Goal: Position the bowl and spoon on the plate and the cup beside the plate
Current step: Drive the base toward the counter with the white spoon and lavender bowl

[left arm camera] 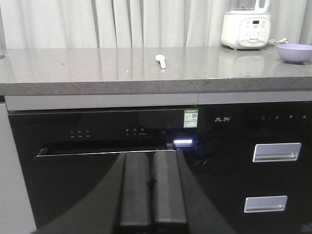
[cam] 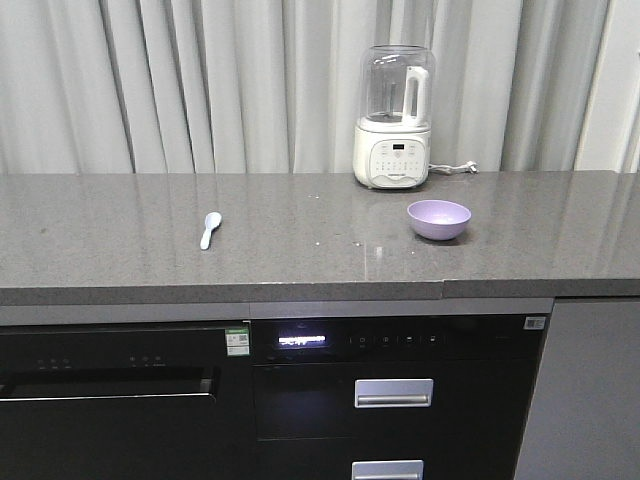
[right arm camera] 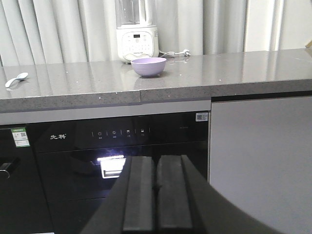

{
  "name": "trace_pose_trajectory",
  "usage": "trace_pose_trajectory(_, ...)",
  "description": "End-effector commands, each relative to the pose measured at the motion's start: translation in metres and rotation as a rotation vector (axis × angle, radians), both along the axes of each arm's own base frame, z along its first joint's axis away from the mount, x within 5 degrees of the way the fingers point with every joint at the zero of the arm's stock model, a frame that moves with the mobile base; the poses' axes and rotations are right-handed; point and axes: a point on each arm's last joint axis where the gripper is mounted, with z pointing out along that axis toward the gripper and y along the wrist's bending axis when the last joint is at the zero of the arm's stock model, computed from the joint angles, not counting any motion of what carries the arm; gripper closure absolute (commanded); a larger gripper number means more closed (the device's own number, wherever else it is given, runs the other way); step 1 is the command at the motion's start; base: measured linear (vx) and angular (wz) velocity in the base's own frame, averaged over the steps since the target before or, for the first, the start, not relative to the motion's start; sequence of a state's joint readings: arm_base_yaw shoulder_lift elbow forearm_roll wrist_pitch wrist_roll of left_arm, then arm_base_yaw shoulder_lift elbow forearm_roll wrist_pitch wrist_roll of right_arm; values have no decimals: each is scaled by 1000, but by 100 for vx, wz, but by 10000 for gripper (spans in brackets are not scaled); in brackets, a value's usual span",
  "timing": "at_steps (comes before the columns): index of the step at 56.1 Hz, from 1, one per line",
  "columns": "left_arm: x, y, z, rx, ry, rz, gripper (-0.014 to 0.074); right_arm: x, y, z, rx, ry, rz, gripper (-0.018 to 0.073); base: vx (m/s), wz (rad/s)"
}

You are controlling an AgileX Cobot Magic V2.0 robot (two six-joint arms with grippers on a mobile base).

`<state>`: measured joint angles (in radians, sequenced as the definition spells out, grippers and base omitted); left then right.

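My left fingers (left arm camera: 138, 190) are pressed flat against each other with nothing between them. They are held level, a little higher than the top of the grey surface (left arm camera: 97, 73). My right fingers (right arm camera: 140, 190) are clenched the same way and hold nothing; a grey cabinet door (right arm camera: 258, 161) is off to their right. The spoon (cam: 210, 229) lies on the left part of the surface, with its scoop toward the back and its handle toward the front edge. The bowl (cam: 439, 219) stands upright on the right part, open side up, well apart from the spoon. Near it, toward the back, a white blender (cam: 394, 120) with a clear jug stands in front of the curtain (cam: 200, 80).
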<state>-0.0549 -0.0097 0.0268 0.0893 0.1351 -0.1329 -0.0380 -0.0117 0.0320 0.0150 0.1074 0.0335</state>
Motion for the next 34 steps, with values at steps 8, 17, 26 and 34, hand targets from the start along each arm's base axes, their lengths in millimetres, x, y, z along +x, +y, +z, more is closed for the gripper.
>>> trace_pose_trajectory(8, -2, -1, 17, -11, -116, -7, 603, 0, 0, 7, -15, -84, -8, 572, 4, -9)
trace_pose_trajectory(17, -2, -1, 17, -11, -116, -7, 603, 0, 0, 7, -15, -84, -8, 572, 8, -10)
trace_pose_trajectory(26, -2, -1, 17, -11, -116, -7, 603, 0, 0, 7, -15, -84, -8, 572, 15, -10)
trace_pose_trajectory(34, -2, -1, 17, -11, -116, -7, 603, 0, 0, 7, -15, -84, -8, 572, 22, -10)
